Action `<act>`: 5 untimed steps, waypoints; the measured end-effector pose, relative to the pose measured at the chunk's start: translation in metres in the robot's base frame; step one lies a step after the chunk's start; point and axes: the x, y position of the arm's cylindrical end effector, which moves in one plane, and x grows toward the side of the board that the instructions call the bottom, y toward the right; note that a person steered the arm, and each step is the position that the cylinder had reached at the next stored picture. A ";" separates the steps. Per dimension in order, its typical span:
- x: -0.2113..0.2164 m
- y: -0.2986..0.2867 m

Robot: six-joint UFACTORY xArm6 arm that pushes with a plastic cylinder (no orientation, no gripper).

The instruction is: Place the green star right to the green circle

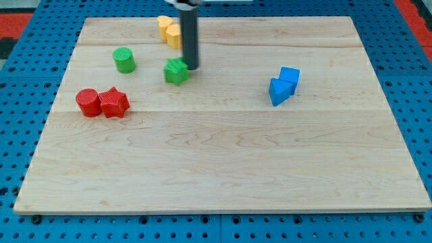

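Just right of the green circle [124,60], near it: green star [176,71]. My tip [191,68] touches the star's right side, so it lies leftward. No jaws; rod holds nothing.

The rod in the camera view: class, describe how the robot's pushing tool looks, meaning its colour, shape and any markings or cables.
It is a straight, dark grey to black cylindrical rod, smooth and plain, with no visible markings or cables. A wider light grey fitting caps it at the view's top edge. My tip is blunt, not pointed.
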 end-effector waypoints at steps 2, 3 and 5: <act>0.044 0.025; 0.031 -0.023; 0.015 -0.019</act>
